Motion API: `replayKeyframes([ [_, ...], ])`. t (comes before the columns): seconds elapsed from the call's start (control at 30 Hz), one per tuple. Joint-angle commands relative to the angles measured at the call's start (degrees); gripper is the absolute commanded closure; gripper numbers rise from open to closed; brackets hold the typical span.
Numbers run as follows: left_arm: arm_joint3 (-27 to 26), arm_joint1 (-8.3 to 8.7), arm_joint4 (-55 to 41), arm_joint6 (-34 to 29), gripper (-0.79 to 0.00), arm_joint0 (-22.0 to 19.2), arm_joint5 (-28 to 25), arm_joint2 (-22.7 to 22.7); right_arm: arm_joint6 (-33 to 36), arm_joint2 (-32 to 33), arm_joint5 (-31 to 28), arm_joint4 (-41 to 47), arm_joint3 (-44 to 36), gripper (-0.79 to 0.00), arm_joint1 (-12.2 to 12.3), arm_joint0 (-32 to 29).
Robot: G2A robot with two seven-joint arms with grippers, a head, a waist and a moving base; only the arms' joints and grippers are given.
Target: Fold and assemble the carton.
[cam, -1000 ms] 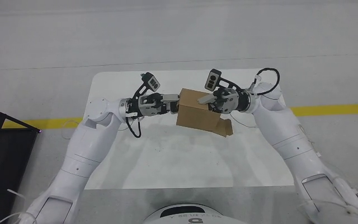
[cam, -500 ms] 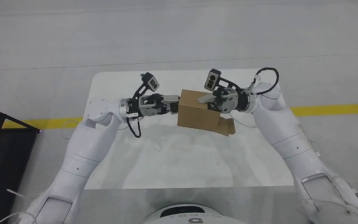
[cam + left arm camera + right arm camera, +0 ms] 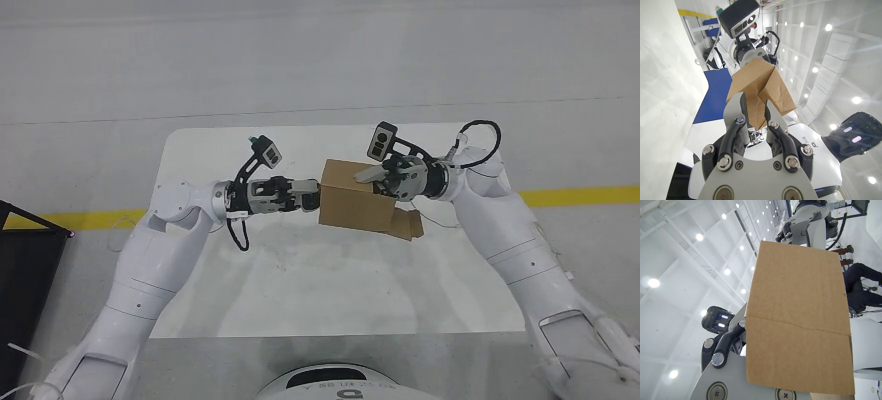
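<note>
At the far half of the white table (image 3: 300, 290), the brown cardboard carton (image 3: 350, 203) is lying lengthwise between the arms — one end straight ahead of the left gripper (image 3: 755, 108), whose fingers are standing apart — while the right gripper (image 3: 375, 177) is meeting the opposite end, and I cannot tell its grip.

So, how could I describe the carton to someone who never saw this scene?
Look at the white table, at its far half where the two arms meet. Between the left end effector and the right end effector is the carton: the only brown cardboard thing there, a box with one flap sticking out at its right end.
</note>
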Motion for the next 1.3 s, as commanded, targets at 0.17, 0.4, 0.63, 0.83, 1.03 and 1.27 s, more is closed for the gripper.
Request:
replayKeyframes([
  [0.17, -0.17, 0.38, -1.53, -1.27, -0.289, 0.86, 1.04, -1.43, 0.0, 0.37, 0.0, -0.02, -0.15, 0.0, 0.07, -0.24],
  [0.4, -0.34, 0.8, -0.29, -2.17, -0.785, 1.65, 2.91, -1.89, -0.11, 0.62, 0.02, -0.15, -0.46, 0.0, 0.12, -0.46],
  [0.63, -1.03, 0.65, 0.02, -0.72, -0.785, 2.1, 5.26, -0.16, -0.47, 0.84, 0.06, -0.07, -0.64, 0.0, 0.15, -0.65],
  [0.83, -0.87, 0.16, -0.33, 1.53, -0.785, 1.45, 6.91, 2.13, -1.1, 1.1, 0.04, -0.19, -0.92, 0.0, 0.18, -0.85],
  [1.03, -0.31, -0.18, -0.18, 2.12, -0.785, 0.57, 7.57, 3.79, -1.04, 1.27, -0.03, -0.17, -1.04, 0.0, 0.21, -0.95],
  [1.27, 0.73, -0.39, -0.03, 1.93, -0.785, -0.25, 7.59, 4.76, -0.99, 1.26, 0.12, -0.2, -1.04, 0.0, 0.2, -0.97],
])
